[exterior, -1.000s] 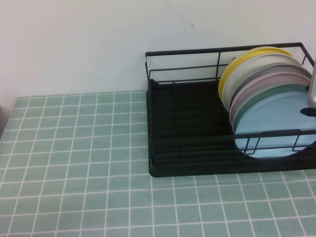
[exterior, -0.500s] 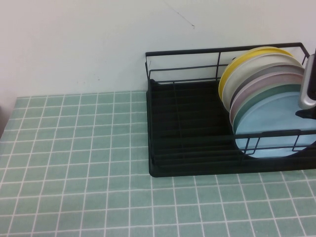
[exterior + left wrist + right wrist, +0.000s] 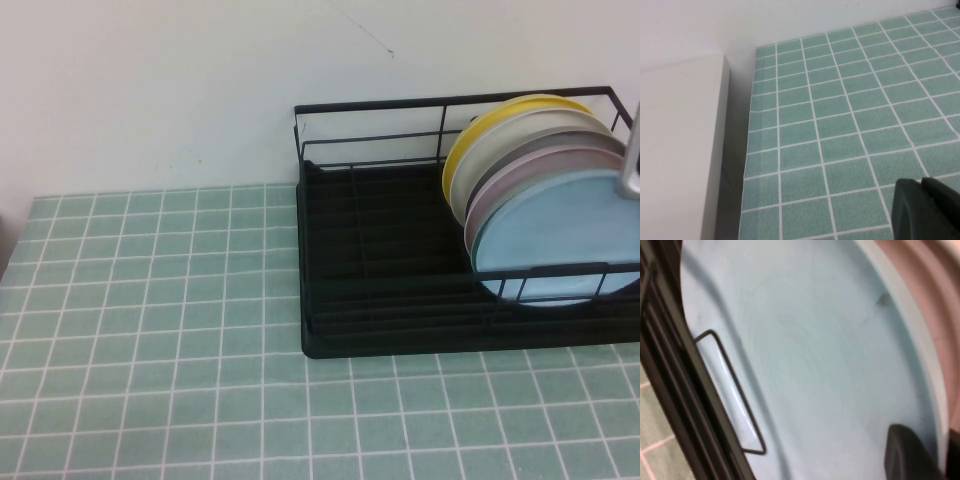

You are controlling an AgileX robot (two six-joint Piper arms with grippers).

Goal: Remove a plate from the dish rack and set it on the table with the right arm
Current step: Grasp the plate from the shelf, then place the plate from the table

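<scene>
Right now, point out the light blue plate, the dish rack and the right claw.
light blue plate (image 3: pixel 560 235), high view, middle of its face.
dish rack (image 3: pixel 400 102), high view, top back wire.
right claw (image 3: pixel 920 452), right wrist view, by the plate's rim, between its dark fingertips.

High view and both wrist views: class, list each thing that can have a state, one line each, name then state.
light blue plate: on edge at the front of the stack, in the rack.
dish rack: on the table, plates at its right end.
right hand: at the blue plate's rim.
left hand: over bare tiles, away from the rack.
table: tiled.
</scene>
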